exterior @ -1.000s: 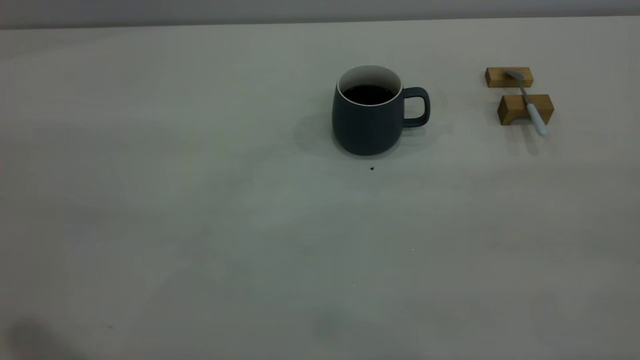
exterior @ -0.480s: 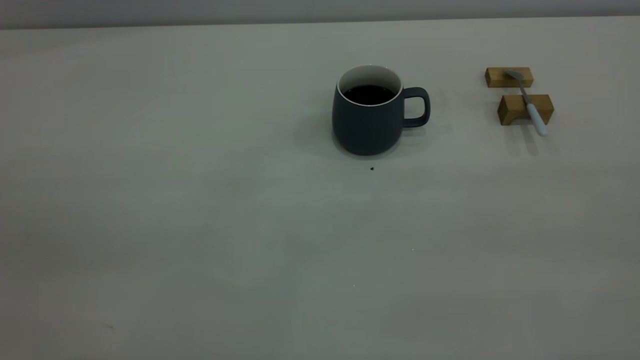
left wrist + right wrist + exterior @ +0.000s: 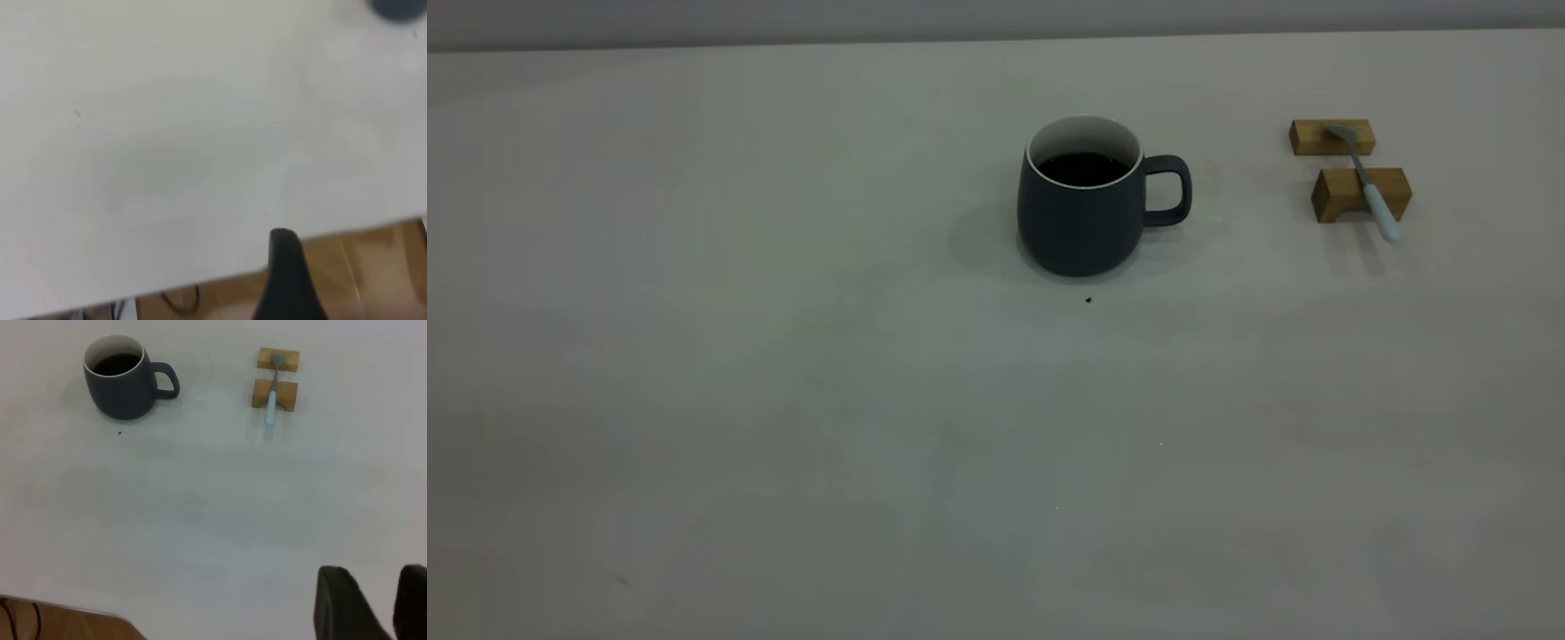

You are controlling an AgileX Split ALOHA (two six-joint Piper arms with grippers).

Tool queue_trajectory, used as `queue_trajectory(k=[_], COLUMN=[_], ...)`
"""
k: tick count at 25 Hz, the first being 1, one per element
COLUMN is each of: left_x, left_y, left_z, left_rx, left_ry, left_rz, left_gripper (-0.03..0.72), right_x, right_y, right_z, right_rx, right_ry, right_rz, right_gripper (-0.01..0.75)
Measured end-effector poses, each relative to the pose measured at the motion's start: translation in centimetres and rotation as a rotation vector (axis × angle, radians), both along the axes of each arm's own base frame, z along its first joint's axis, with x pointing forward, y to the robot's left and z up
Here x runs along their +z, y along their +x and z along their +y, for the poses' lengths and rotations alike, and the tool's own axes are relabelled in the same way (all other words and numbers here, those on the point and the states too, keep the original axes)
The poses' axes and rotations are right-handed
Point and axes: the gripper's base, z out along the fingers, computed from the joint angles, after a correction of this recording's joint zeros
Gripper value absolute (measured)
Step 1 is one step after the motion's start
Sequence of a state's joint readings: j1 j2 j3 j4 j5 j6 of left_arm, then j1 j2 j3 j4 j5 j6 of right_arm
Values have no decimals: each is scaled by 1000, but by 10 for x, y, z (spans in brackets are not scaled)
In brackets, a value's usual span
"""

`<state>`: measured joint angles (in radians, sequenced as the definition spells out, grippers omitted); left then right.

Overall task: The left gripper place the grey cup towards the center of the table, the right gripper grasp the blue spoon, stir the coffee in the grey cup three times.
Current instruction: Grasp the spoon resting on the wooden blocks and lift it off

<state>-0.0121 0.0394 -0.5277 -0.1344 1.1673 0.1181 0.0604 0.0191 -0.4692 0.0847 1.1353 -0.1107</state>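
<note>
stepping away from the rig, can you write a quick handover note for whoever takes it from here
Left gripper: one dark finger shows in its wrist view, above the table's near edge, far from the grey cup; open or shut cannot be told.
Right gripper: open, empty, over the table's near part, away from the things.
The cup stands upright on the table, handle toward the blue spoon, coffee inside.
The spoon lies across two wooden blocks, to the cup's right in the exterior view.
Done: cup looks roughly central; whether it was placed there cannot be told.
Left: grasp spoon, stir three times.
</note>
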Motion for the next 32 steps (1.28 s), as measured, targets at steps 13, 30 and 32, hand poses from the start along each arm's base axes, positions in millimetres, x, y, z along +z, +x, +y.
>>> queue_trajectory(k=[13,30,32], left_x=[-10,-10,-10], left_y=[-2,-2,-2], left_z=[0,1,1], left_rx=[19,23,23], left_ry=[5,4,4], left_rz=[-41,-45,-45], left_gripper=[585,585,585], right_x=[0,22,25], right_y=[0,51,75], right_z=[0,6,10], right_rx=[0,4,16], right_ry=[0,44,73], right_rz=[0,69,110], right_gripper=[238,304,365])
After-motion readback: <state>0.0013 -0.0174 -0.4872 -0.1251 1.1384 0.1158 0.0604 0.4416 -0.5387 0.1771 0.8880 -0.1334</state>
